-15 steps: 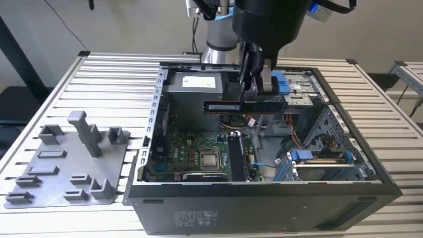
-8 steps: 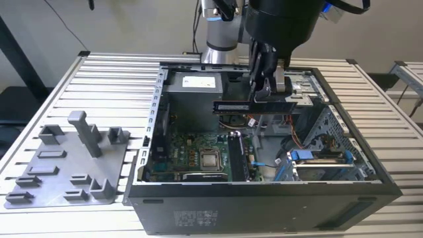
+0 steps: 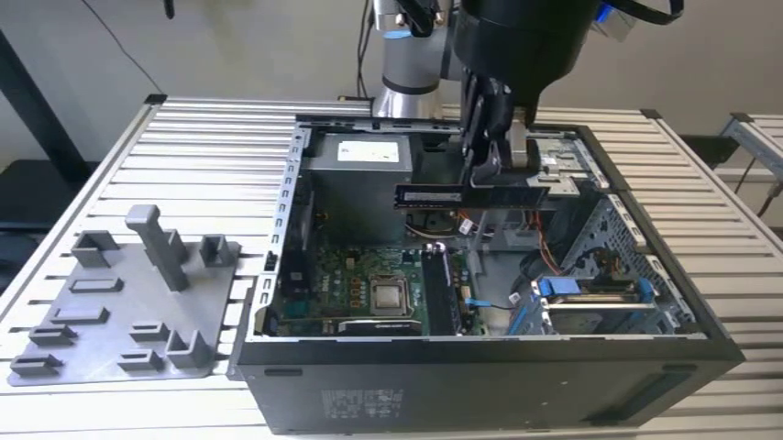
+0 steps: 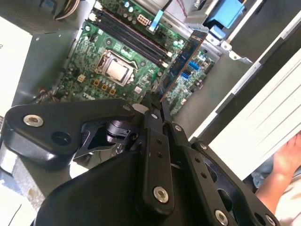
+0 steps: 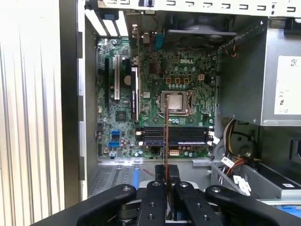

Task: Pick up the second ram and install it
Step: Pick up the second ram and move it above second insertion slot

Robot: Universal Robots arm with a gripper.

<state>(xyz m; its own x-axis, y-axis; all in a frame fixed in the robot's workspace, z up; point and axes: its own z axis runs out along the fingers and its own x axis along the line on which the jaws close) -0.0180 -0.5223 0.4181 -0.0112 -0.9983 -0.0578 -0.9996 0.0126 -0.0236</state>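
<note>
My jaws are clamped on the second ram (image 3: 428,195), near the middle of the stick. The rest juts out level over the open computer case (image 3: 490,385). In the first wrist view I see it edge-on, a thin line crossing the memory slots (image 5: 188,135) and silver chip (image 5: 178,101) on the motherboard (image 5: 155,84) beneath the jaws. I can't make out whether any slot is filled. Beyond the case, a person's hand (image 4: 288,155) is cut off at the frame edge. A grey tray (image 3: 123,312) with its post (image 3: 159,246) sits well apart on the table (image 3: 208,137).
</note>
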